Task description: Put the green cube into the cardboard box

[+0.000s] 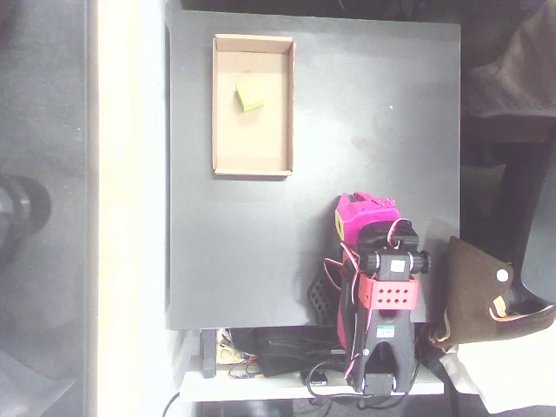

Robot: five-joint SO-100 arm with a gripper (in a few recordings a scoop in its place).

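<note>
Overhead view. The cube [249,96] lies inside the box [222,130], far left on the table [373,156]. It is judged light, rigid, best pinched across opposite flat faces. The gripper [363,208] is folded back near right; its jaw state cannot be told.

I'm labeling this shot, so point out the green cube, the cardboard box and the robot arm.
green cube [249,96], overhead view, its top face.
cardboard box [252,148], overhead view, bare floor.
robot arm [388,292], overhead view, red perforated bracket.
</note>
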